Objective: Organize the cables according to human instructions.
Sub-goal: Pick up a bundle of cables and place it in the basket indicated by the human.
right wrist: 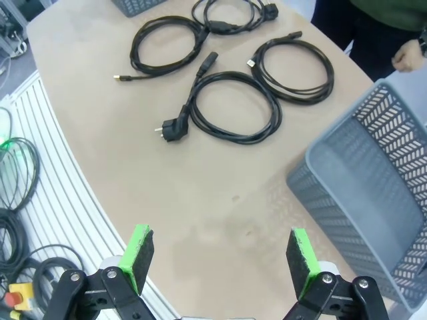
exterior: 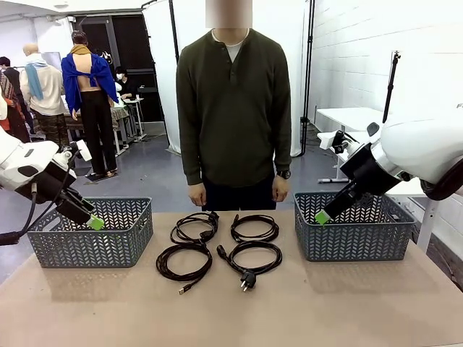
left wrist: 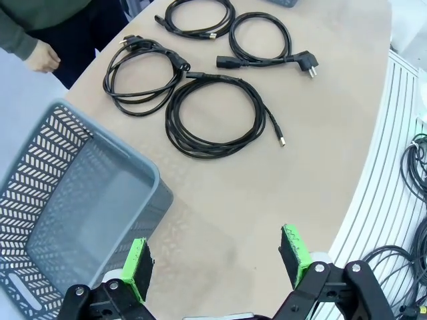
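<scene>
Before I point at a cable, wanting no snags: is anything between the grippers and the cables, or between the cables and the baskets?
Nothing visible does. Only bare table lies between the cables and the open left gripper and right gripper, and between the cables and the left basket and right basket.

Bright, even light from overhead, and I'm getting no glare off the matte top of the table (exterior: 325, 311). Shadows are soft: a pale smudge in front of the left basket (exterior: 90, 235) and the right basket (exterior: 354, 235), and thin dark rims hugging the cables (left wrist: 173, 123). My front view is sharp across the table, while the room behind on the left is darker. The white wall (exterior: 376, 50) on the right is close to blown out. Both wrist views bow hard at the edges, so the table rim curves, but the centre detail is crisp.
</scene>
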`<action>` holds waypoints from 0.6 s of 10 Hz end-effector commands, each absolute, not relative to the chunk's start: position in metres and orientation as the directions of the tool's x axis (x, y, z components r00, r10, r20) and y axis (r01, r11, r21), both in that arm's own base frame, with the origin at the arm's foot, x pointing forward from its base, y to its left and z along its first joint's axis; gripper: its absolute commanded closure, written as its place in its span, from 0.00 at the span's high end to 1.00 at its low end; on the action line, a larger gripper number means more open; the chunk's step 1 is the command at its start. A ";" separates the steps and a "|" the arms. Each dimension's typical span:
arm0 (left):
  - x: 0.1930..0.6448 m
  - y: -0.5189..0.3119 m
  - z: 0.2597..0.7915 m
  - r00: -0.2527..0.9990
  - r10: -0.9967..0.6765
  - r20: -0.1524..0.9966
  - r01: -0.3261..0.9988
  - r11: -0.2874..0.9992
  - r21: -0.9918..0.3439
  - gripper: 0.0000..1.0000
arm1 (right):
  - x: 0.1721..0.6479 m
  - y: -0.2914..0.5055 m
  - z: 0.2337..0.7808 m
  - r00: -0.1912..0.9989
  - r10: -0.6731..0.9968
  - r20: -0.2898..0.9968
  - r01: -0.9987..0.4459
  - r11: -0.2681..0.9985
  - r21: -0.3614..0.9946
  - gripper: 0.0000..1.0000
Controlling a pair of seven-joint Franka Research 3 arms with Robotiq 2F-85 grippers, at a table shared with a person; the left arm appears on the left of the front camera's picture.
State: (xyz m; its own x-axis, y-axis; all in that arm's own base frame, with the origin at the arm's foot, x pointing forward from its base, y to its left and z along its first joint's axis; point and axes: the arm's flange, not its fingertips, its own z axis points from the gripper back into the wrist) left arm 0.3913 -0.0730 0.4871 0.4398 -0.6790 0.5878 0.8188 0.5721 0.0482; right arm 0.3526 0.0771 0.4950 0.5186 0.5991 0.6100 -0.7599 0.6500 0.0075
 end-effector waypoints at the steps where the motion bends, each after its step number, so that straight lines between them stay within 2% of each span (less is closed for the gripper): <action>1: 0.391 -0.071 0.488 0.434 -0.673 0.599 0.824 0.565 0.039 1.00 | 0.353 0.077 0.495 0.516 0.599 0.612 -0.763 0.646 0.010 1.00; 6: 0.391 -0.071 0.488 0.434 -0.673 0.599 0.824 0.565 0.039 1.00 | 0.353 0.077 0.495 0.516 0.599 0.612 -0.763 0.646 0.010 1.00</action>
State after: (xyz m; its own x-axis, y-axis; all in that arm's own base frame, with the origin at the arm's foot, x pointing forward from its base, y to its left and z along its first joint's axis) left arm 0.3910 -0.0732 0.4877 0.4402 -0.6797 0.5867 0.8175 0.5736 0.0512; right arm 0.3524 0.0773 0.4954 0.5180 0.6006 0.6091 -0.7594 0.6506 0.0043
